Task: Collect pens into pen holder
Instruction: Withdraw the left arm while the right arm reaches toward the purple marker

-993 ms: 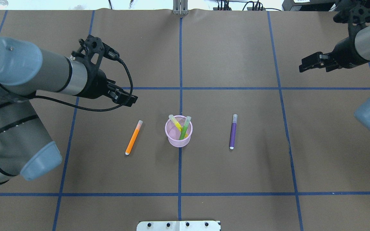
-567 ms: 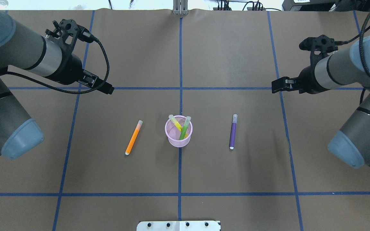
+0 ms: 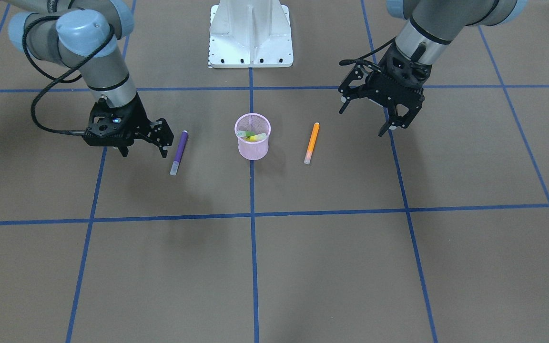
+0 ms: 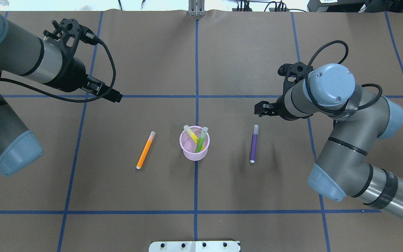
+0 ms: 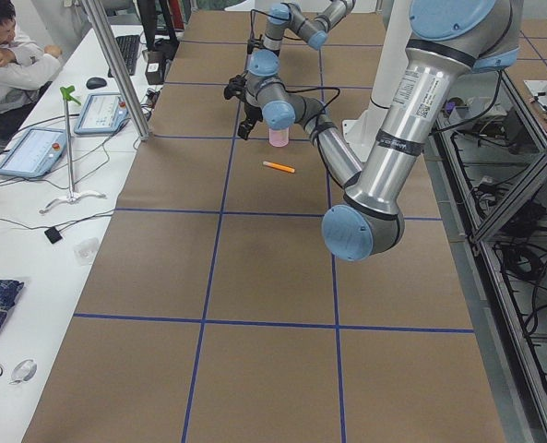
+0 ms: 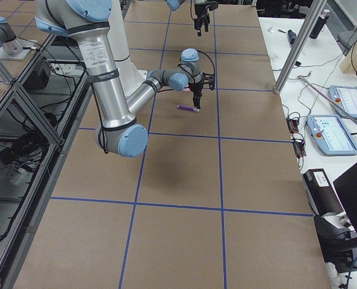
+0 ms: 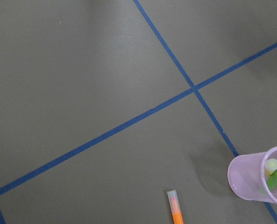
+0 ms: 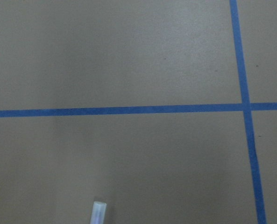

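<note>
The pink mesh pen holder point(image 4: 194, 145) stands at the table's middle with the yellow pen point(image 4: 190, 133) and the green pen point(image 4: 201, 140) leaning inside; it also shows in the front view point(image 3: 252, 138). The orange pen point(image 4: 145, 150) lies flat to its left, the purple pen point(image 4: 254, 144) flat to its right. My right gripper point(image 4: 261, 109) hovers open and empty just beyond the purple pen's cap end; in the front view point(image 3: 144, 151) it is beside that pen point(image 3: 179, 151). My left gripper point(image 4: 117, 96) is open and empty, well behind and left of the orange pen point(image 3: 311, 142).
Brown paper with blue tape lines point(image 4: 196, 70) covers the table. The white robot base point(image 3: 250, 33) stands at the near edge. The left wrist view shows the holder point(image 7: 262, 179) and the orange pen's cap point(image 7: 174, 205); the right wrist view shows the purple pen's cap point(image 8: 99, 212).
My right arm has swung in from the far right towards the purple pen. My left gripper pulled back and left from the orange pen, then held still. The pens and holder have not moved.
</note>
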`<act>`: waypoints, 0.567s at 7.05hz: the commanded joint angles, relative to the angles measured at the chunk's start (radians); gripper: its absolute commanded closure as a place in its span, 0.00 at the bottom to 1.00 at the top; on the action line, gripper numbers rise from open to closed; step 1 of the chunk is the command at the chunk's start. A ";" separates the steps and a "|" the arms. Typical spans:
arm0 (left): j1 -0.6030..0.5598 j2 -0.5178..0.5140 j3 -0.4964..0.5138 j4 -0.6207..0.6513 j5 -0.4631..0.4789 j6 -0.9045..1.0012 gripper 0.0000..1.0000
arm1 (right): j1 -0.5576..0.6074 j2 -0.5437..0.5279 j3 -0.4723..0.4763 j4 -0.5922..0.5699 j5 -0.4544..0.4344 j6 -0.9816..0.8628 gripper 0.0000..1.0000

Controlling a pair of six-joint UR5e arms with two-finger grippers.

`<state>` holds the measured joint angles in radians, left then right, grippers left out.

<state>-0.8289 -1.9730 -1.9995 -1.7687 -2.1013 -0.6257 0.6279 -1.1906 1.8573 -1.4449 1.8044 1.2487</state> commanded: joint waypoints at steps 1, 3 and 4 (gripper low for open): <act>0.002 0.000 -0.005 0.000 0.004 -0.002 0.00 | -0.072 0.028 -0.029 -0.011 -0.039 0.148 0.02; 0.004 0.000 -0.007 -0.003 0.004 -0.008 0.00 | -0.088 0.029 -0.064 -0.005 -0.050 0.162 0.07; 0.004 -0.001 -0.019 -0.005 0.006 -0.009 0.00 | -0.105 0.037 -0.076 -0.002 -0.074 0.166 0.16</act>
<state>-0.8259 -1.9729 -2.0089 -1.7714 -2.0967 -0.6325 0.5419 -1.1604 1.7996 -1.4509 1.7526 1.4062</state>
